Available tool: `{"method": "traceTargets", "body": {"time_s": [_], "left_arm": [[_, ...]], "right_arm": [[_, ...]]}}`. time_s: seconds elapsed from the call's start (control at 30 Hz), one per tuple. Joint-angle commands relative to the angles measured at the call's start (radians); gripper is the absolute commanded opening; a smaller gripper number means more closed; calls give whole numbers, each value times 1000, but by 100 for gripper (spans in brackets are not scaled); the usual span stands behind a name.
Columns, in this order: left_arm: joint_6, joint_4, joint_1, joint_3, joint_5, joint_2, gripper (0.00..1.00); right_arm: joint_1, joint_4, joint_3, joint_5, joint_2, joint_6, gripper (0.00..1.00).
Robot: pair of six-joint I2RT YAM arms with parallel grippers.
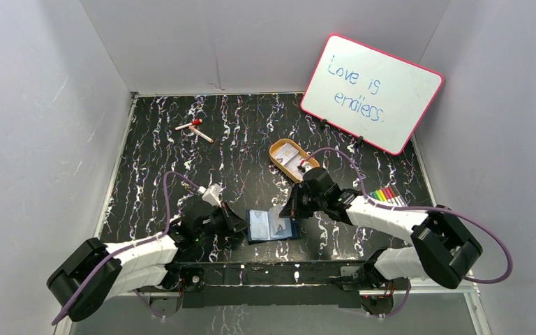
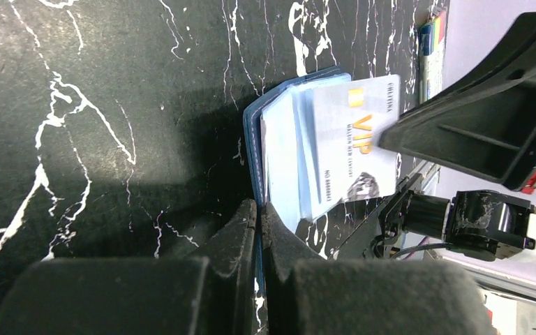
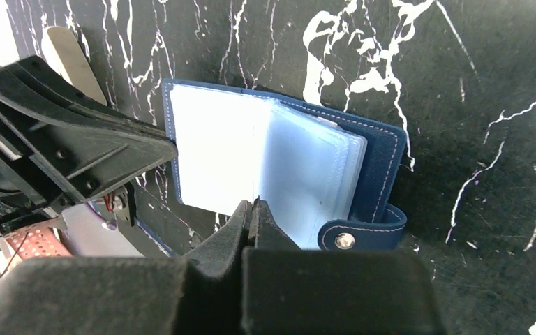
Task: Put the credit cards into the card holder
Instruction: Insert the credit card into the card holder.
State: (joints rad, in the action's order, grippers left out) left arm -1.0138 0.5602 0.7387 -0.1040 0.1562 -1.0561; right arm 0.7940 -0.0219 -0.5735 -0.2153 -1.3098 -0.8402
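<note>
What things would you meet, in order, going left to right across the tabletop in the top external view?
Two loose red-capped markers → left gripper → card holder → row of coloured markers. The oval tin and the whiteboard overlap others, so they are left out.

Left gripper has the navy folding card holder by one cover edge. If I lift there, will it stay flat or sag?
The navy folding card holder probably sags: soft stitched cover, loose clear sleeves fanning apart. Likely light, so the left gripper pinch should hold. The white VIP card, sticking out, may slip free.
</note>
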Motion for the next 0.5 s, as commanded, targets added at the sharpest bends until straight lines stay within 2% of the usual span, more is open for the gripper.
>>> {"method": "traceTargets", "body": {"time_s": [0.0,0.1,0.33,0.47], "left_arm": [[8,-81,0,19,-50,58,0],[8,-129,0,18,-70,70,0],[1,-212,0,6,-103,67,0],[4,-238,0,-2,-119,76,0]], "right_arm": [[4,93,-66,64,48,44,0],[4,33,-32,57,57,22,0],[6,-246,64,11,39,-93,0],[18,-310,74,19,36,-111,0]]}}
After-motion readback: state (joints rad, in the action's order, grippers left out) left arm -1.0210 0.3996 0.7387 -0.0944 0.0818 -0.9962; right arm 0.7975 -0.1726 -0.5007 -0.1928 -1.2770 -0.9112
